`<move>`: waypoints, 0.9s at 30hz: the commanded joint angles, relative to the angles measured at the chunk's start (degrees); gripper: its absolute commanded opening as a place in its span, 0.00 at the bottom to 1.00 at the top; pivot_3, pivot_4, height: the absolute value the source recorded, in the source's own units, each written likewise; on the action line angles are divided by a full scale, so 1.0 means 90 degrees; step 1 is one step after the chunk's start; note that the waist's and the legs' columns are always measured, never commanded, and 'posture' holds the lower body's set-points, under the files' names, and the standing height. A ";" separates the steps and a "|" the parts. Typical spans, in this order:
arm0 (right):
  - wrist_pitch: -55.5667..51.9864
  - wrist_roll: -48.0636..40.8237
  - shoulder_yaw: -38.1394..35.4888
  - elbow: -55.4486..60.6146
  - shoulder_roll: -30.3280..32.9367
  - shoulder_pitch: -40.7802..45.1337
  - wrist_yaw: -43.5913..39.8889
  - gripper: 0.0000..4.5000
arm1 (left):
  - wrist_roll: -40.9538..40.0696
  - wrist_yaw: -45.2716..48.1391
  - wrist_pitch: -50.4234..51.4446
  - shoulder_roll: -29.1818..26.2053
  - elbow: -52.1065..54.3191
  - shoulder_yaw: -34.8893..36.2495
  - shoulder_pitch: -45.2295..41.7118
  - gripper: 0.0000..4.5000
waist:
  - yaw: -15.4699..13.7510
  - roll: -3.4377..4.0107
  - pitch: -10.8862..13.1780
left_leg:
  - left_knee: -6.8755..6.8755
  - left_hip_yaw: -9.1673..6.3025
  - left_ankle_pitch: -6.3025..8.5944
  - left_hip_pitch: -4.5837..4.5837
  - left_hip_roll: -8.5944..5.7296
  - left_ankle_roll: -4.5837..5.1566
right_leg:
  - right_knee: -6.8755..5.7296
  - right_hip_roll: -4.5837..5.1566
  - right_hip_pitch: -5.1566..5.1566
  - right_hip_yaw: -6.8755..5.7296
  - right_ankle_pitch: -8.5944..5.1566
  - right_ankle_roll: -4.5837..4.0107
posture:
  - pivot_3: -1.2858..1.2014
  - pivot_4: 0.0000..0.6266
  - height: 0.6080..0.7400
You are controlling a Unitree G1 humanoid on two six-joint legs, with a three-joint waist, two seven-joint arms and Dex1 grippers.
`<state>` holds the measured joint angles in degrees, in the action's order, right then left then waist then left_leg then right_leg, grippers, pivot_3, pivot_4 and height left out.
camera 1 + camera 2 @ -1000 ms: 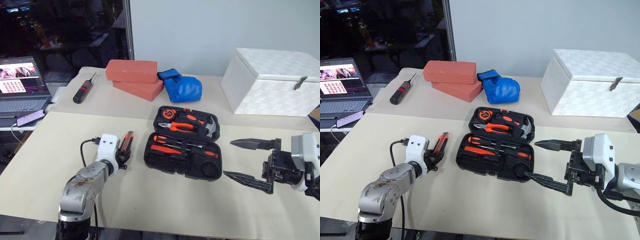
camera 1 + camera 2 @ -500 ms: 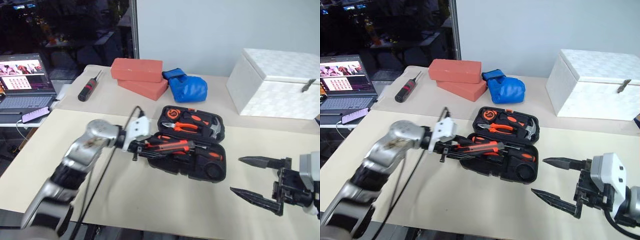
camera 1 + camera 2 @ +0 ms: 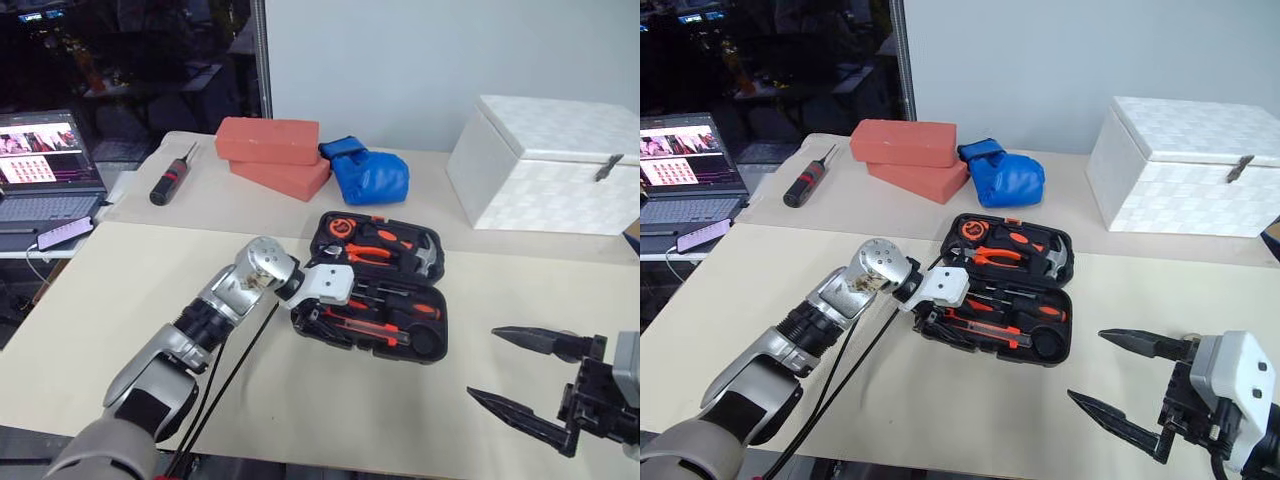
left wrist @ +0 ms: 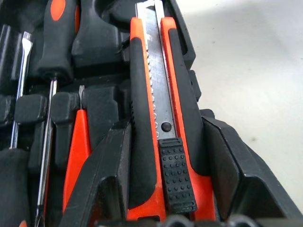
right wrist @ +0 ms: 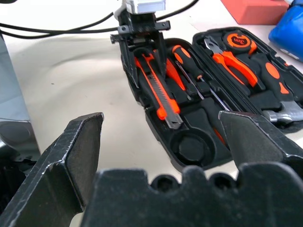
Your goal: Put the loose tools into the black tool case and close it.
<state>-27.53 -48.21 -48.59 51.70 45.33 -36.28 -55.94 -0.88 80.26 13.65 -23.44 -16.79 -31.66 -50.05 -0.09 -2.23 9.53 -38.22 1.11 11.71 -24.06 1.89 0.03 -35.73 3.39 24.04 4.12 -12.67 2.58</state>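
1. You are working at a beige table (image 3: 90,300) set against a pale wall, with a dark area behind its far left end; take the black tool case (image 3: 375,285), lying open near the middle, as your landmark.
2. Nearest you, well to the right of the case, your right gripper (image 3: 530,385) hangs above the table with its jaws spread wide and nothing between them. It has drawn back a little over the last second and touches nothing.
3. At the case's near-left end, your left gripper (image 3: 940,318) holds the utility knife (image 4: 163,123). The jaws are part closed on its handle, a finger (image 4: 102,184) on each side.
4. That is the change that counts: a second ago this gripper held the knife over bare table, well left of the case. Now it has swung across, and the knife lies along the case's near half, beside a thin orange tool (image 4: 78,142) and the steel-shaft screwdrivers (image 4: 49,118).
5. Whether the knife is fully seated in its recess you cannot tell. I judge that release comes next, then closing the lid.
6. In the case's far half you see pliers (image 3: 365,254) and a hammer (image 3: 425,257).
7. Beyond the case lie a blue glove (image 3: 368,175) and two red bricks (image 3: 270,155); far right a white box (image 3: 545,165); far left a red-banded screwdriver (image 3: 168,180), a phone (image 3: 62,233) and a laptop (image 3: 45,165).
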 commanded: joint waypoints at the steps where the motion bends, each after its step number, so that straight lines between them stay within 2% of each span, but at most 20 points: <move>1: 0.0050 -0.0177 -0.0364 0.0135 -0.0029 -0.0084 0.0024 1.00 | 0.0269 -0.0025 0.0214 -0.0072 0.0064 -0.0103 -0.0026 0.39 | -0.0011 0.0000 0.0000 | -0.0008 0.0000 0.0000 -0.0001 0.0000 0.0000 | -0.0003 0.0000 0.0000 0.0000 0.0000 0.0000 | 0.52 0.24 1.00; 6: 0.0096 -0.0196 -0.0464 0.0058 -0.0005 -0.0134 -0.0086 1.00 | 0.0338 0.0107 0.0098 -0.0350 0.0093 -0.0027 0.0073 0.39 | 0.0025 0.0002 -0.0001 | -0.0021 0.0000 0.0000 -0.0005 0.0002 0.0000 | -0.0009 0.0000 0.0002 0.0001 0.0001 -0.0002 | 0.52 0.24 1.00; 11: 0.0112 -0.0127 -0.0288 -0.0030 0.0053 0.0001 -0.0103 1.00 | 0.0311 0.0249 0.0028 -0.0362 0.0071 -0.0066 0.0088 0.39 | 0.0045 0.0004 -0.0002 | -0.0016 -0.0004 0.0000 -0.0007 0.0004 0.0001 | -0.0016 -0.0004 0.0008 0.0000 0.0000 -0.0003 | 0.52 0.24 1.00; 12: 0.0108 -0.0123 -0.0261 -0.0039 0.0065 0.0026 -0.0116 1.00 | 0.0309 0.0196 -0.0029 -0.0337 0.0016 -0.0032 0.0087 0.61 | 0.0047 0.0004 -0.0002 | -0.0016 -0.0004 0.0000 -0.0009 0.0004 0.0001 | -0.0015 -0.0004 0.0009 0.0000 0.0000 -0.0003 | 0.52 0.24 1.00; 13: 0.0102 -0.0121 -0.0250 -0.0047 0.0075 0.0045 -0.0125 1.00 | 0.0258 0.0157 -0.0074 -0.0310 -0.0047 0.0055 0.0068 0.66 | 0.0048 0.0004 -0.0002 | -0.0016 -0.0004 0.0000 -0.0011 0.0003 0.0001 | -0.0015 -0.0004 0.0011 0.0000 -0.0001 -0.0002 | 0.52 0.24 1.00; 16: 0.0091 -0.0108 -0.0234 -0.0068 0.0082 0.0077 -0.0138 1.00 | -0.0229 0.0157 0.0099 -0.0188 -0.0034 0.0557 0.0026 0.92 | 0.0049 0.0004 -0.0002 | -0.0014 -0.0005 0.0000 -0.0014 0.0003 0.0001 | -0.0015 -0.0004 0.0014 0.0000 -0.0003 0.0002 | 0.52 0.24 1.00; 17: 0.0094 -0.0093 -0.0218 -0.0077 0.0079 0.0088 -0.0139 1.00 | -0.0481 0.0149 0.0228 -0.0126 -0.0006 0.0796 0.0010 0.98 | 0.0047 0.0004 -0.0002 | -0.0013 -0.0006 0.0000 -0.0015 0.0003 0.0001 | -0.0015 -0.0004 0.0015 -0.0001 -0.0003 0.0004 | 0.52 0.24 1.00; 19: 0.0103 -0.0043 -0.0134 -0.0085 0.0066 0.0129 -0.0110 1.00 | -0.1053 0.0171 0.0814 -0.0032 0.0074 0.1294 -0.0028 0.98 | 0.0044 0.0002 -0.0001 | -0.0013 -0.0009 0.0000 -0.0022 0.0001 0.0001 | -0.0015 -0.0004 0.0019 -0.0002 -0.0003 0.0006 | 0.52 0.24 1.00; 22: 0.0097 0.0016 0.0010 -0.0079 0.0051 0.0225 -0.0033 1.00 | -0.1668 0.0131 0.1607 0.0033 0.0195 0.1792 -0.0026 0.83 | 0.0056 0.0002 -0.0001 | -0.0016 -0.0012 0.0000 -0.0024 0.0001 0.0002 | -0.0016 -0.0003 0.0019 -0.0004 0.0000 0.0012 | 0.52 0.24 1.00; 25: 0.0100 0.0079 0.0181 -0.0088 0.0046 0.0341 0.0072 1.00 | -0.1968 -0.0285 0.1963 0.0102 0.0533 0.2158 0.0331 0.56 | 0.0072 0.0003 -0.0001 | -0.0016 -0.0014 -0.0001 -0.0020 0.0000 0.0002 | -0.0022 -0.0004 0.0018 -0.0005 0.0000 0.0011 | 0.52 0.24 1.00; 27: 0.0104 0.0117 0.0250 -0.0096 0.0046 0.0387 0.0111 1.00 | -0.1795 -0.0666 0.1749 0.0099 0.0791 0.2150 0.0722 0.39 | 0.0090 0.0005 -0.0003 | -0.0016 -0.0016 -0.0001 -0.0014 0.0001 0.0002 | -0.0023 -0.0004 0.0013 -0.0004 0.0000 0.0012 | 0.52 0.24 1.00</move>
<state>-27.52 -47.38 -46.06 50.82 45.69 -33.03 -55.66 -17.13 76.82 30.26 -22.86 -12.24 -12.66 -45.48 0.72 -2.18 9.51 -38.36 0.97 11.71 -24.16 1.90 0.04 -35.94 3.36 24.13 4.09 -12.66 2.71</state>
